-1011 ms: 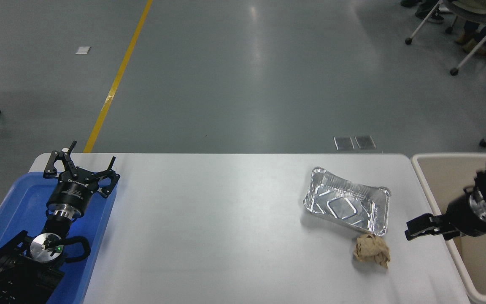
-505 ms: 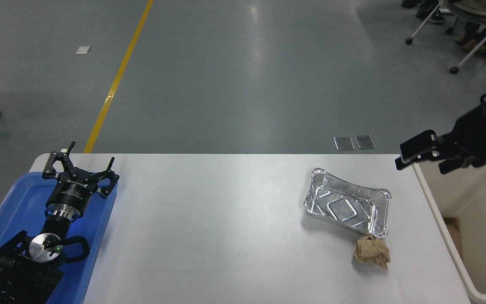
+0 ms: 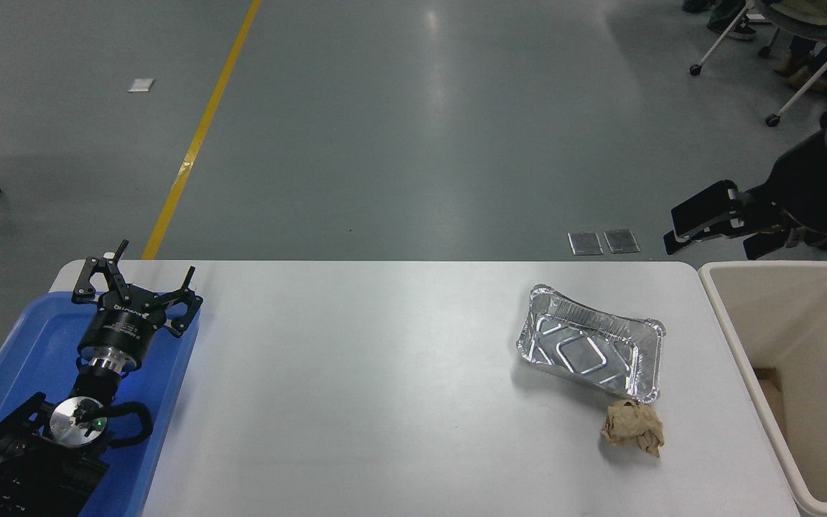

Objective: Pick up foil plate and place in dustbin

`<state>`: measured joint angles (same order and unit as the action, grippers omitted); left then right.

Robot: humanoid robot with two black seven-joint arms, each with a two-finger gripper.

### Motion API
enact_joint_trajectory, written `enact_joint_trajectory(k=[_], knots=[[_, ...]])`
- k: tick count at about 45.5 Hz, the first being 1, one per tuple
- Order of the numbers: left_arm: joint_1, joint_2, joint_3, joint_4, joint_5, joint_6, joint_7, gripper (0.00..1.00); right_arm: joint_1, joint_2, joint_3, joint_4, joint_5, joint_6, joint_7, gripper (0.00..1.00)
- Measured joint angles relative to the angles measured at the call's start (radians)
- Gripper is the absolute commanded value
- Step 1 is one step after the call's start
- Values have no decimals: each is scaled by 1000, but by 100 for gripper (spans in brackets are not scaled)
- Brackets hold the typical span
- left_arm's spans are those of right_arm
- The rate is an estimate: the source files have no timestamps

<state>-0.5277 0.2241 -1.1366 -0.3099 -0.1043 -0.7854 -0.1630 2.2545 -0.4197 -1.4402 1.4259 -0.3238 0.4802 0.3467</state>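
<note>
The foil plate (image 3: 589, 352) is a shiny silver rectangular tray lying upright on the right part of the white table (image 3: 385, 388). The dustbin (image 3: 733, 316) is a large cream-beige bin standing just off the table's right edge. My right gripper (image 3: 726, 226) hangs in the air above the dustbin's far left corner, beyond and to the right of the plate. Its fingers (image 3: 701, 208) stand apart and hold nothing. My left gripper (image 3: 137, 280) is parked open over the blue tray at the lower left.
A small crumpled brown paper ball (image 3: 632, 427) lies against the plate's near right corner. A blue plastic tray (image 3: 19, 345) sits at the table's left edge under the left arm. Chair legs and a person's feet (image 3: 794, 64) show at the top right.
My right gripper has risen from low beside the table's right edge to high above the dustbin's far corner. The plate, the paper ball and the left arm have not moved.
</note>
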Motion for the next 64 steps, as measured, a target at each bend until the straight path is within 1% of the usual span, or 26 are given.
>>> enact_joint_trajectory(k=[8,14,21,28,32,40,47,62,63,64], knots=[[-1,0,0,0,0,0,0,99,-194,22,18,-110,27,-131,-5,100],[-1,0,1,0,0,0,0,99,-347,50,48,-199,43,-192,-7,100],[-2,0,2,0,0,0,0,99,-535,88,109,-329,57,-249,-20,100],[-2,0,2,0,0,0,0,99,-710,129,174,-462,63,-288,-52,100],[-3,0,3,0,0,0,0,99,-815,149,216,-544,65,-308,-79,100],[-3,0,3,0,0,0,0,99,-937,165,259,-639,60,-336,-127,100],[-3,0,3,0,0,0,0,99,-999,171,281,-683,59,-348,-161,100],[-3,0,3,0,0,0,0,99,-1079,177,308,-725,58,-357,-199,100],[-3,0,3,0,0,0,0,99,-1086,177,312,-729,58,-357,-201,99],[-3,0,3,0,0,0,0,99,-1091,178,315,-732,58,-357,-202,96]])
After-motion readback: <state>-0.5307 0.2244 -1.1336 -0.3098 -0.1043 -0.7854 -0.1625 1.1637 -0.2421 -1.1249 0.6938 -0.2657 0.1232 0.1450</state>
